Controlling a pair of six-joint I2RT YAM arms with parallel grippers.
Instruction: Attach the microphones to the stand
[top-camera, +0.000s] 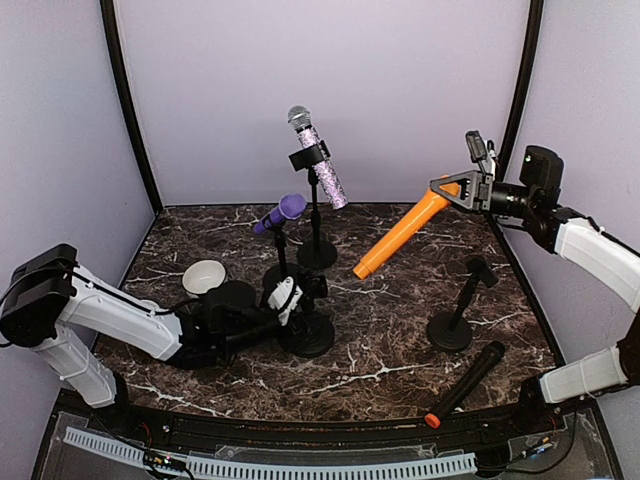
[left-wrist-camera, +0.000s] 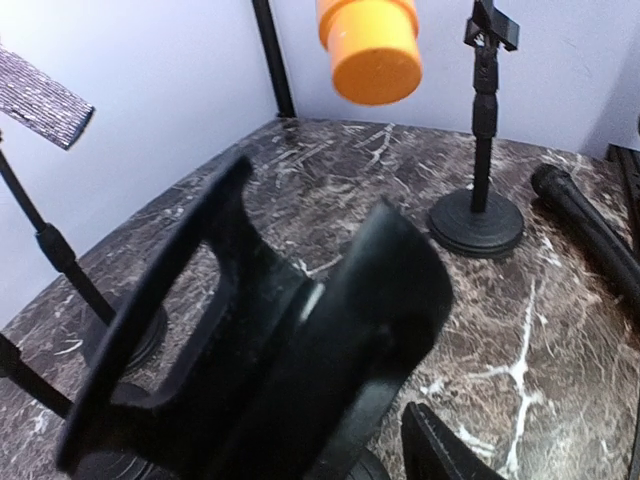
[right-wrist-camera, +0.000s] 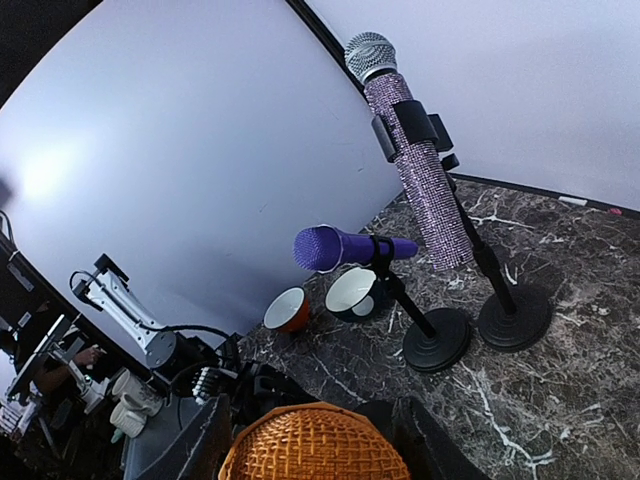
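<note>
My right gripper (top-camera: 455, 190) is shut on the head end of the orange microphone (top-camera: 400, 232) and holds it in the air, slanting down to the left. Its mesh head (right-wrist-camera: 315, 445) sits between my fingers. My left gripper (top-camera: 285, 300) is part open by the clip (left-wrist-camera: 300, 330) of a short stand (top-camera: 305, 335); only one fingertip (left-wrist-camera: 440, 455) shows. The orange microphone's end (left-wrist-camera: 370, 50) hangs above that clip. The glittery lilac microphone (top-camera: 318, 160) and the purple microphone (top-camera: 280, 212) sit in stands. The black microphone with orange end (top-camera: 465, 385) lies on the table at front right.
An empty stand (top-camera: 455, 320) stands at the right, beside the black microphone. A white bowl (top-camera: 203, 277) sits at the left; the right wrist view shows it (right-wrist-camera: 352, 292) and a second bowl (right-wrist-camera: 288, 310). Walls close in the back and sides.
</note>
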